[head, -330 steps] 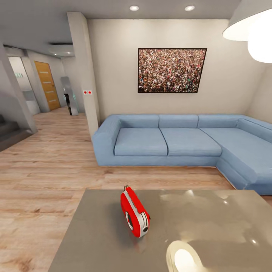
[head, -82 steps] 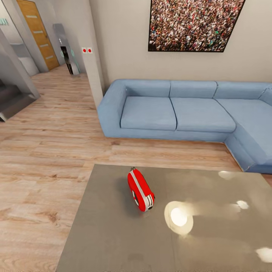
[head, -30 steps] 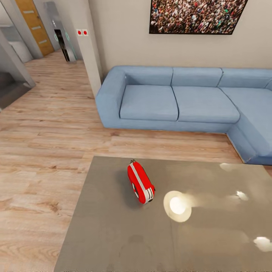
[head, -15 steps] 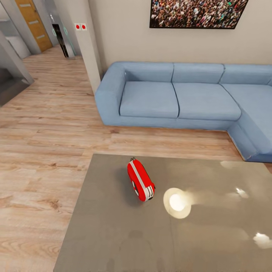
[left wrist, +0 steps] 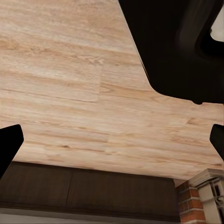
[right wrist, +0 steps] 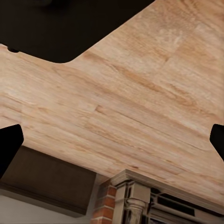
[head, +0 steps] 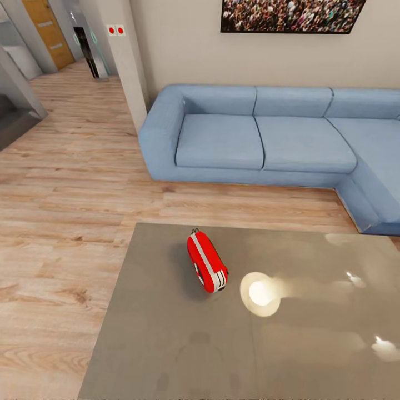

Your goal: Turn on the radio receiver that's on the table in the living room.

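Observation:
The bright red radio receiver (head: 206, 269) with its white edge band lies on the glossy grey-brown table (head: 166, 339), toward the table's far left part, its white end facing me. No arm reaches over the table in the head view. My left gripper (left wrist: 112, 144) is open, its dark fingertips (left wrist: 9, 145) wide apart over the wood plank floor with nothing between them. My right gripper (right wrist: 112, 142) is likewise open over the floor, both of its fingertips (right wrist: 9, 144) showing dark at the frame's edges.
A blue sectional sofa (head: 250, 139) stands beyond the table under a crowd picture (head: 289, 15). A beige pillar (head: 125, 61) stands at the sofa's left end. A brick fireplace (right wrist: 140, 203) and a dark brown chest (left wrist: 70, 191) appear in the wrist views.
The head view has drawn closer and tilted down, so the sofa and picture sit higher in the frame. The radio keeps its place on the table.

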`<state>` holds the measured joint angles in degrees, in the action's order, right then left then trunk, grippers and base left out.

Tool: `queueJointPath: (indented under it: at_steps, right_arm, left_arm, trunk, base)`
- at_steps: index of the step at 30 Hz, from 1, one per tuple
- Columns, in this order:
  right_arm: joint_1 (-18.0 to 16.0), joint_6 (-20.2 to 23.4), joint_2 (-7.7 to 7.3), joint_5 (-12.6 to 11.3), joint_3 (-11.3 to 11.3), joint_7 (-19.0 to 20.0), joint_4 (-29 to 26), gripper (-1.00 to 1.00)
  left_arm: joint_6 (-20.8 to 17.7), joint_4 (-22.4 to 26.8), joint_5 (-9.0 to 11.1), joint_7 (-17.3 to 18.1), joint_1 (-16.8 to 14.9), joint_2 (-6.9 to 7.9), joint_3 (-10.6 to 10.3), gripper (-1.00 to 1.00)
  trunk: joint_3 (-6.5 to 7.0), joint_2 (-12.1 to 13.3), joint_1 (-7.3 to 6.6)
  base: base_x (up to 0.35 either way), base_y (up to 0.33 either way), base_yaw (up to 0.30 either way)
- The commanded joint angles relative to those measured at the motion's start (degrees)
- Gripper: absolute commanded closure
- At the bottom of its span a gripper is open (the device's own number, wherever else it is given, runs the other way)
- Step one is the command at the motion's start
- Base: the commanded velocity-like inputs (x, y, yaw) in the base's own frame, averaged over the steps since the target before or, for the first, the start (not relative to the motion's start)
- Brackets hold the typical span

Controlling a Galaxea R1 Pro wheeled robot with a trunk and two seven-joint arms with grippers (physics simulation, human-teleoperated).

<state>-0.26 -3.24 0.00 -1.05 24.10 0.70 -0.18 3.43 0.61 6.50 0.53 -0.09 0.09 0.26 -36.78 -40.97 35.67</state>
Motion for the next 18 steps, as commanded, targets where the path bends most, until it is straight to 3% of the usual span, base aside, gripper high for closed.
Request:
queueJointPath:
  at_steps: [1, 18]
  right_arm:
    - [0.0, 0.0, 0.0, 0.0, 0.0, 0.0, 0.0, -1.0]
    - [0.0, 0.0, 0.0, 0.0, 0.0, 0.0, 0.0, -1.0]
  left_arm:
    - [0.0, 0.0, 0.0, 0.0, 0.0, 0.0, 0.0, -1.0]
    - [0.0, 0.0, 0.0, 0.0, 0.0, 0.0, 0.0, -1.0]
  trunk:
    - [-0.1, 0.0, 0.0]
    - [-1.67, 0.0, 0.0]
  base:
    - [0.0, 0.0, 0.0]
    - [0.0, 0.0, 0.0]
